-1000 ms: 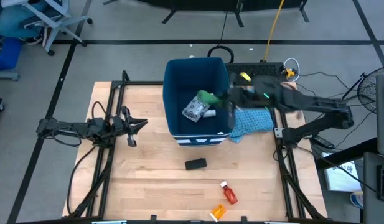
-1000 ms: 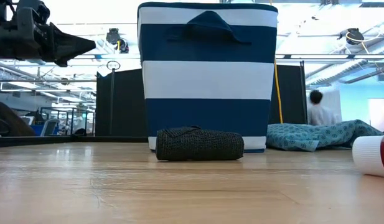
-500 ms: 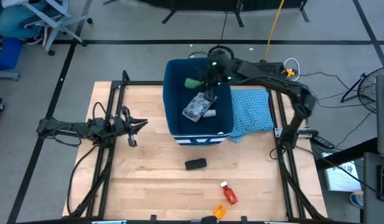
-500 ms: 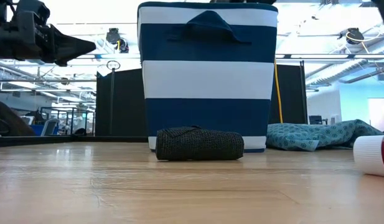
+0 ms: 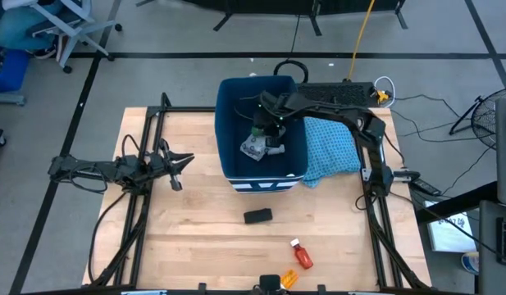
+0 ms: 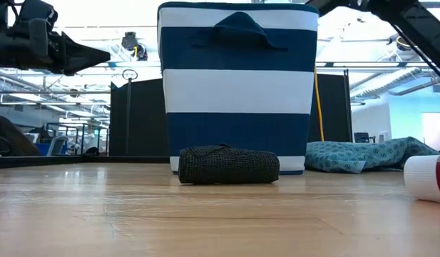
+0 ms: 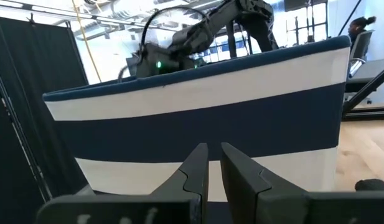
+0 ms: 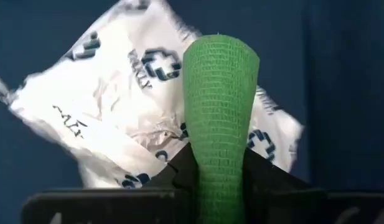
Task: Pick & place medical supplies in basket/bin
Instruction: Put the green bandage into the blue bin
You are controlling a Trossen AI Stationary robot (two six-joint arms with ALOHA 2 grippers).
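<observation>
The dark blue bin (image 5: 226,123) with white stripes (image 6: 237,86) stands at the middle far side of the table. My right gripper (image 5: 266,121) reaches down inside it, shut on a green textured piece (image 8: 220,106). Below lie the white patterned packet (image 8: 117,118) and a small white bottle (image 5: 276,150), both on the bin's floor. The black oblong piece (image 5: 257,216) lies on the table in front of the bin (image 6: 229,165). Red (image 5: 302,257) and orange (image 5: 287,279) little bottles lie near the near edge. My left gripper (image 5: 184,161) waits slightly open, left of the bin (image 7: 198,118). My right gripper pinches the green piece at its near end (image 8: 220,171) between both fingers (image 8: 179,171), coming from above and pointing down into the bin. The piece runs along the fingers and sticks out past their tips over the white packet; whether it touches the packet I cannot tell.
A light blue patterned cloth (image 5: 330,152) lies right of the bin, seen also in the low view (image 6: 362,155). A white-capped bottle (image 6: 426,177) lies at the right. Black frame rails (image 5: 146,205) run along both table sides. Bare wood (image 5: 195,238) spreads across the near half.
My right arm has swung from the bin's right side around to its far rim, carrying the green piece across the bin's opening. The gripper has then dropped lower into the bin, over the white packet. It has stayed shut on the piece.
</observation>
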